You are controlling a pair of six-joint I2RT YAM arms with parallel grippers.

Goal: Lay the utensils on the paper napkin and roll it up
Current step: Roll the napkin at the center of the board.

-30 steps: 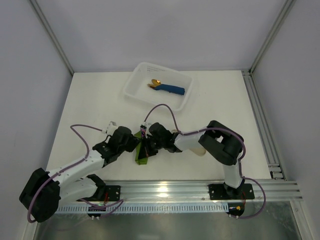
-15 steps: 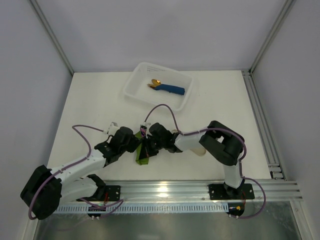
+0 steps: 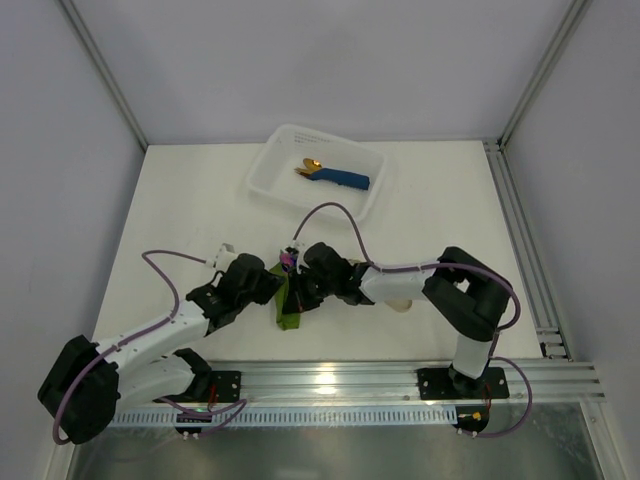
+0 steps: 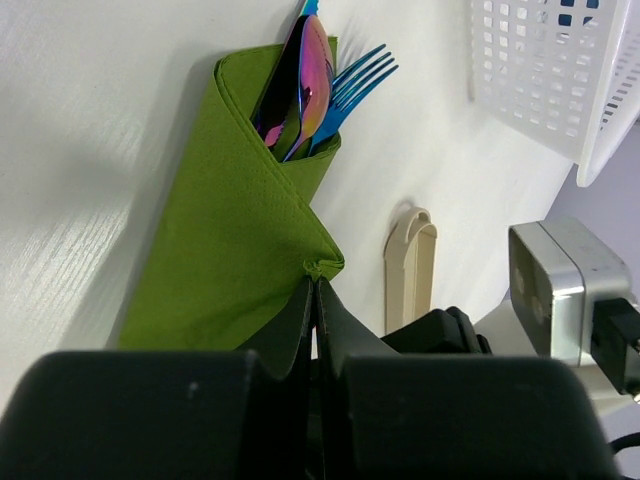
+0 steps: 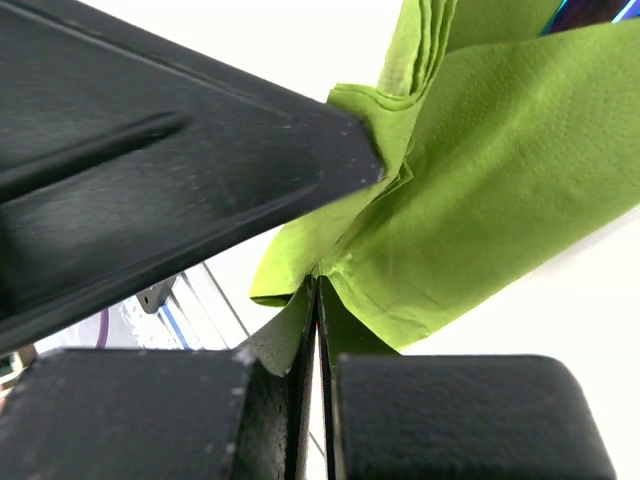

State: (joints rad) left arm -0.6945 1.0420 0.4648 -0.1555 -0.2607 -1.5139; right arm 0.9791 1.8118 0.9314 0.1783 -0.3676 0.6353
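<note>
clearly, left wrist: utensils (image 4: 312,85) in napkin (image 4: 235,250)

Bright even light, soft shadows, blurred foreground

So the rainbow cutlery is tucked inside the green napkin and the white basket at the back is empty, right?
Not empty: the top external view shows the white basket holding gold cutlery rolled in a blue napkin. The rainbow cutlery is tucked inside the green napkin, as you said.
</note>
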